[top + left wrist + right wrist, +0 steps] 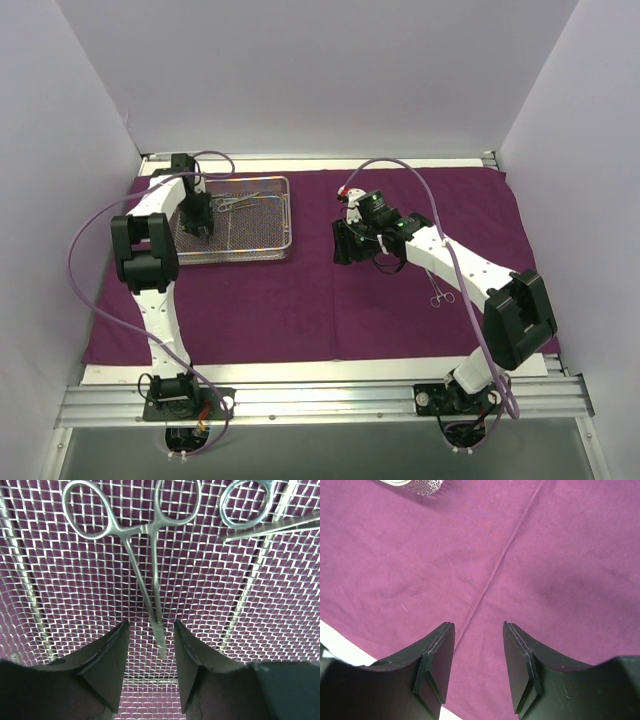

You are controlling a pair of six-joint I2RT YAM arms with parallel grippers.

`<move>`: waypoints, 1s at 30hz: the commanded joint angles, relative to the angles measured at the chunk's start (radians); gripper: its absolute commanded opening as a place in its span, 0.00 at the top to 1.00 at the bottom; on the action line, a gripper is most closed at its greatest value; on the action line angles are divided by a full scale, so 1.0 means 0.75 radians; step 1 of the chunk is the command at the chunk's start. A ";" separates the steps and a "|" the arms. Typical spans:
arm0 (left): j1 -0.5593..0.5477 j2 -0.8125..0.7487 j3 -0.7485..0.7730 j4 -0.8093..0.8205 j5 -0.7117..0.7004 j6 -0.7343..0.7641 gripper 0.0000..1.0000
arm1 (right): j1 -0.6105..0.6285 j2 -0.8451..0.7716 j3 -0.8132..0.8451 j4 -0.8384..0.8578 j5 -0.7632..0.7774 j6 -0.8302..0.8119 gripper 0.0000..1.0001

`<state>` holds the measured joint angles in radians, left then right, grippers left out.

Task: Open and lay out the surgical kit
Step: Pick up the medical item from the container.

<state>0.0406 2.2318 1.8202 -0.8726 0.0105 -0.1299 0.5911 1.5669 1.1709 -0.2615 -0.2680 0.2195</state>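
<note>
The deep-purple cloth wrap (300, 300) lies spread flat over the table. On its far left stands the silver wire-mesh tray (272, 232). My left gripper (203, 228) reaches down into the tray. In the left wrist view it (151, 626) is open, its fingers either side of the tip of a slim steel instrument (154, 570) with ring handles, not touching it. A second instrument (280, 527) lies at the upper right of that view. My right gripper (345, 245) hovers open and empty over bare cloth (545, 555) mid-table.
One more ring-handled instrument (440, 296) lies on the cloth beside the right arm. A corner of the tray (420, 486) shows at the top of the right wrist view. White walls close in the left, back and right. The white table edge (340, 650) runs along the cloth's near side.
</note>
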 commanded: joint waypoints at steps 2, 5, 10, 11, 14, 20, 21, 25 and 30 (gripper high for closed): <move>0.009 0.033 0.036 0.051 -0.037 -0.027 0.49 | 0.005 -0.044 0.016 -0.020 -0.003 -0.025 0.56; 0.021 0.090 0.095 -0.029 -0.020 -0.027 0.51 | 0.003 -0.046 0.024 -0.028 -0.005 -0.027 0.57; 0.017 0.135 0.107 -0.090 -0.028 -0.019 0.66 | -0.001 -0.046 0.036 -0.028 0.001 -0.029 0.57; 0.021 0.139 0.107 -0.094 -0.026 -0.019 0.69 | 0.001 -0.046 0.038 -0.026 0.003 -0.029 0.57; 0.024 0.162 0.099 -0.103 -0.014 -0.011 0.79 | 0.001 -0.050 0.040 -0.022 0.008 -0.025 0.57; 0.024 0.088 0.075 -0.072 0.025 0.016 0.98 | -0.001 -0.044 0.067 -0.032 0.028 -0.031 0.57; 0.026 0.066 0.074 -0.070 0.027 0.016 0.98 | -0.001 -0.040 0.075 -0.042 0.036 -0.043 0.57; 0.028 -0.051 0.089 -0.078 0.017 0.008 0.98 | -0.001 -0.015 0.126 -0.067 0.053 -0.068 0.57; 0.026 -0.186 0.119 -0.111 0.049 0.012 0.98 | -0.001 0.026 0.192 -0.089 0.038 -0.080 0.57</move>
<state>0.0597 2.2257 1.8851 -0.9443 0.0162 -0.1234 0.5907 1.5684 1.2629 -0.3000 -0.2493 0.1802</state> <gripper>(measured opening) 0.112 0.432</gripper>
